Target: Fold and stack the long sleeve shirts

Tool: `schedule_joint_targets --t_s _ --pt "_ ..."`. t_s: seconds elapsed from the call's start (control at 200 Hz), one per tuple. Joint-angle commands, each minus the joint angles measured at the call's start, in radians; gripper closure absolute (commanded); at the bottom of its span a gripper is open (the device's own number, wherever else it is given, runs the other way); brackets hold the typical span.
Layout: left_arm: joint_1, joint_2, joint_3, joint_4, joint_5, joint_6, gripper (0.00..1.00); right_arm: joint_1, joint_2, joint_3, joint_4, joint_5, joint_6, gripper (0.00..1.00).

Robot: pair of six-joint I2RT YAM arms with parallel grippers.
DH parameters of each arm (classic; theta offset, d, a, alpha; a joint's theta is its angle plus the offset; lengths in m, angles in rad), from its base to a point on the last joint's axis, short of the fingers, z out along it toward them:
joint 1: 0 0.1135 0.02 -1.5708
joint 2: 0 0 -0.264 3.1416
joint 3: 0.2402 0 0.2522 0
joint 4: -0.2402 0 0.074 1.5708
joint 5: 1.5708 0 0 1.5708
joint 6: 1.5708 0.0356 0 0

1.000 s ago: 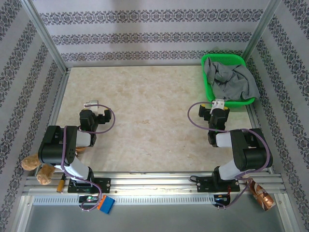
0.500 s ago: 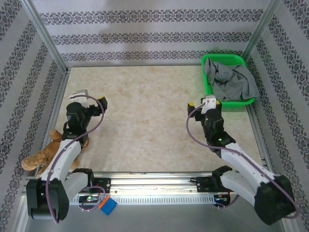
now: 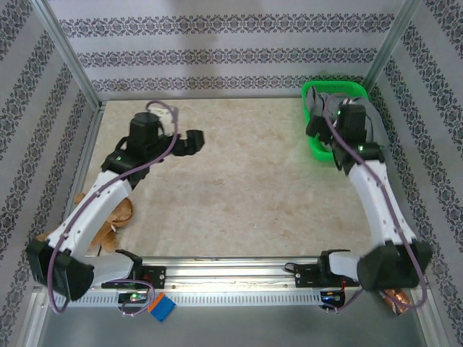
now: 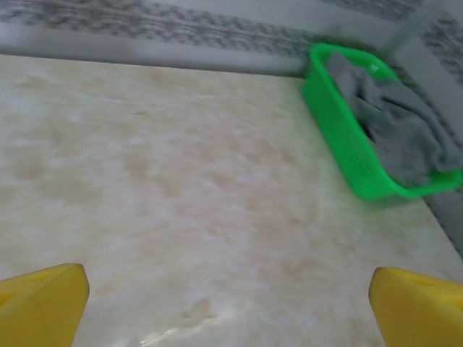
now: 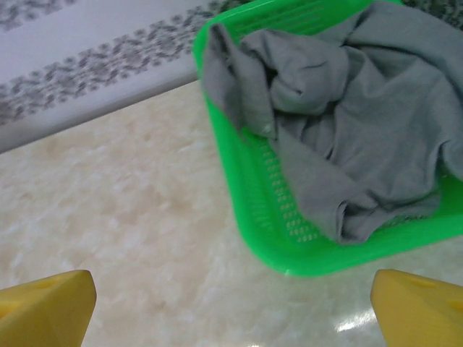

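two arms extended; right end effector [image 3: 317,129] (agape) facing basket [image 5: 249,210]

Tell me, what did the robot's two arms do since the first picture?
Both arms unfolded from near their bases and reached across the table. The right fingers went up to the green basket; the left fingers went toward the far left part of the table. Both are open and grabbed nothing. The grey shirt stayed crumpled in the basket.

No readable text or label, seemingly, anywhere.
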Motion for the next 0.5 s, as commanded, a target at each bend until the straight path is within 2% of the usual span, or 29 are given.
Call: schedule_joint_targets --t_s 0.0,0.065,0.17,0.345,0.5 --pt "-0.1 0.09 0.115 -0.103 0.013 0.028 0.0 -0.101 0.189 0.161 -0.195 -0.086 0.015 0.02" --pt "-0.154 0.132 0.164 -0.091 0.023 0.027 0.0 -0.141 0.303 0.246 -0.218 -0.118 0.001 0.03" --pt "-0.207 0.167 0.205 -0.077 0.053 0.009 0.0 -0.16 0.483 0.369 -0.28 -0.07 -0.036 0.04" --pt "-0.226 0.162 0.197 -0.103 0.104 -0.043 0.0 -0.176 0.696 0.479 -0.338 -0.06 -0.054 0.1" --pt "-0.226 0.117 0.15 -0.134 0.066 -0.062 0.0 -0.179 0.807 0.507 -0.344 -0.054 -0.055 0.13"
